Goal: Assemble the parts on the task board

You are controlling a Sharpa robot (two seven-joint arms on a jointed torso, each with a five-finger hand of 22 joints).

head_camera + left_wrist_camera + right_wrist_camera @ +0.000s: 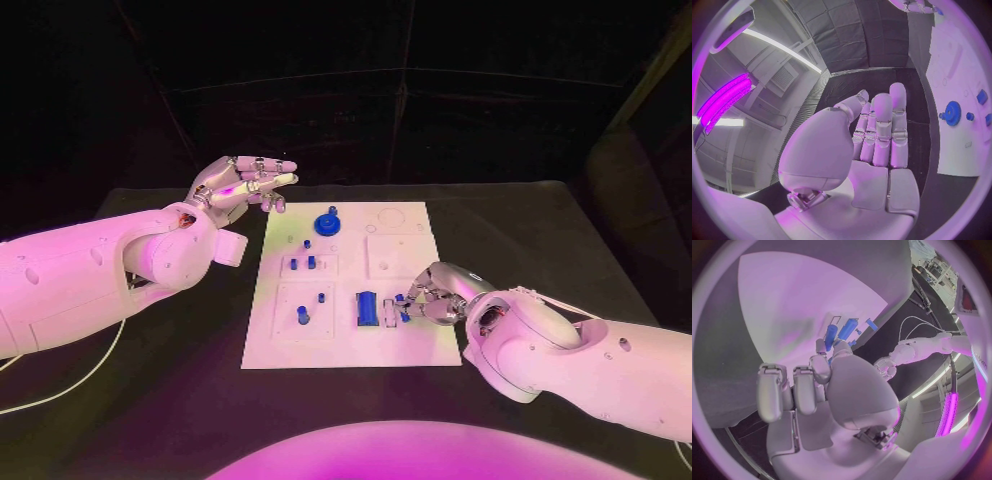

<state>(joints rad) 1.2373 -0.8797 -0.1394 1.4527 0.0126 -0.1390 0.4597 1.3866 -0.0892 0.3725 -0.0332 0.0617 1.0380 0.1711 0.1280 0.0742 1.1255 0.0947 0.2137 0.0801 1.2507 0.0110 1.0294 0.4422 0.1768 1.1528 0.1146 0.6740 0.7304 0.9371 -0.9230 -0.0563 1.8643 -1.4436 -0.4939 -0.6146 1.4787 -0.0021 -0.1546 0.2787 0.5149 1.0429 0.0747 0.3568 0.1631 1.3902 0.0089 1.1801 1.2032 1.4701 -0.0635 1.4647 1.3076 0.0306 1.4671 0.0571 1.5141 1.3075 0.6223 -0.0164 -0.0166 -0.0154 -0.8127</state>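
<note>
Head view first: my right hand [433, 292] is above the task board [274, 345] near its right edge, fingers curled in beside a long blue part [368, 308] (whether they pinch a small piece I cannot tell). My right wrist view puts blue parts [847, 329] just past my fingertips [820, 346]. My left hand [242, 184] hangs above the bench [173, 400], off the board's far left corner, fingers loosely spread and holding nothing. Further out, a blue gear [329, 222] stands near the board's far edge, with small blue pegs [303, 262] between.
</note>
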